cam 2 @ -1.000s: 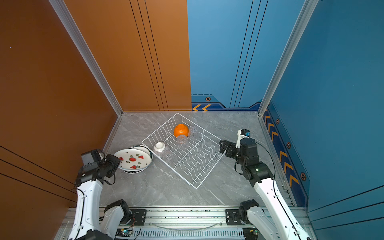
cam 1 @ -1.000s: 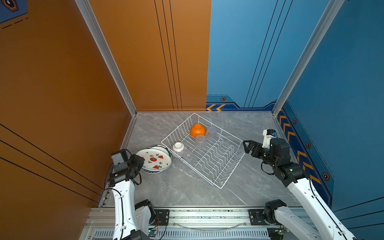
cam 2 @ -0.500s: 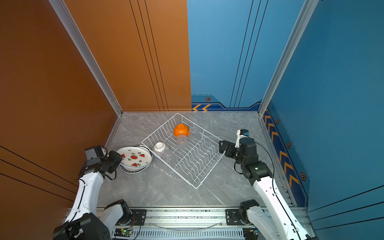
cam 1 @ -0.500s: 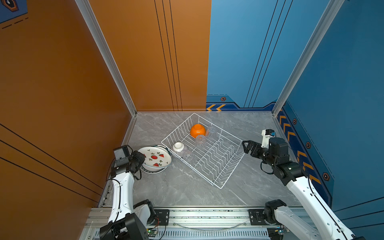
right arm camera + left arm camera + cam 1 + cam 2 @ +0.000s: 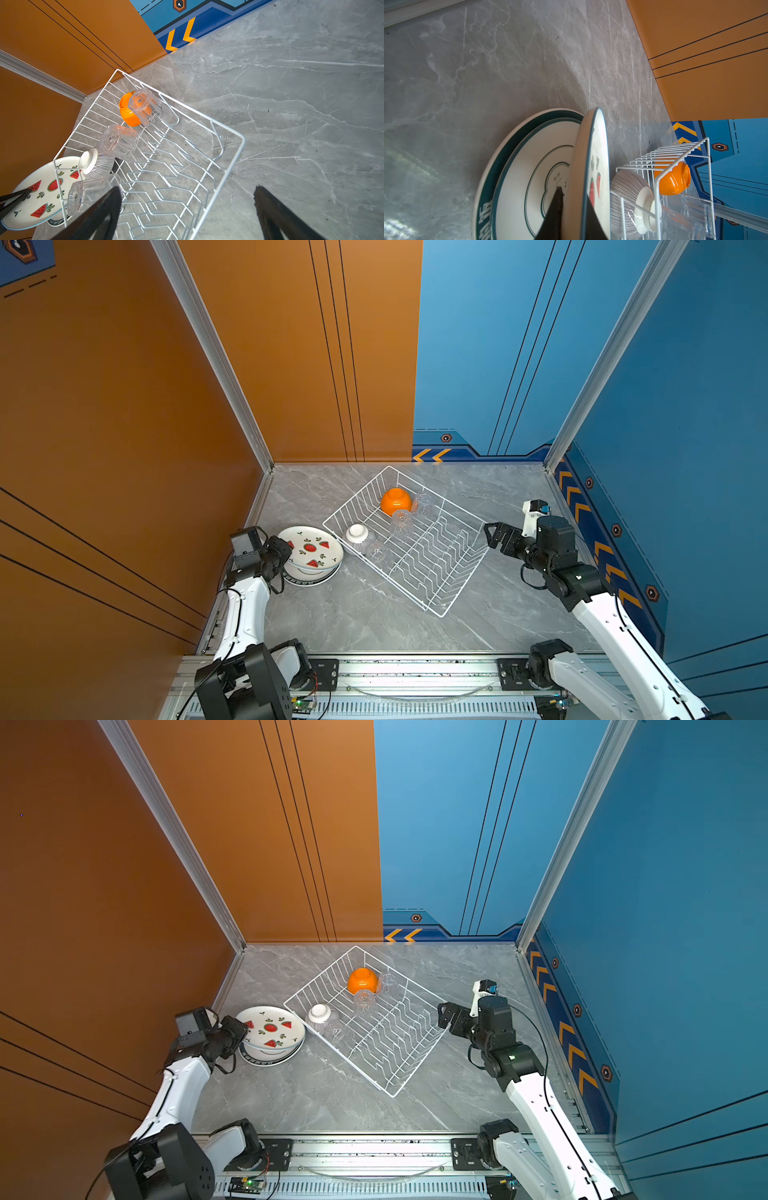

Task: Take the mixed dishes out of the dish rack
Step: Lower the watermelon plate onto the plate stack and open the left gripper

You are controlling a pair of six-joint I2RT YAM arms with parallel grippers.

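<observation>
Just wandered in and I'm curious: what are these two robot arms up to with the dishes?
They are emptying the dish rack. The left gripper straddles the rim of the watermelon plate, which it holds up tilted over teal-rimmed plates beside the rack. The right gripper hovers open at the rack's opposite side, holding nothing. An orange bowl, a striped bowl and three clear glasses sit inside.

Camera layout: stereo head, two wrist cams.
Both top views: high above desk (image 5: 374, 626) front edge, looking steeply down, whole scene shared. Wrist views: low, close, facing dish rack (image 5: 170, 187) from opposite sides.
</observation>
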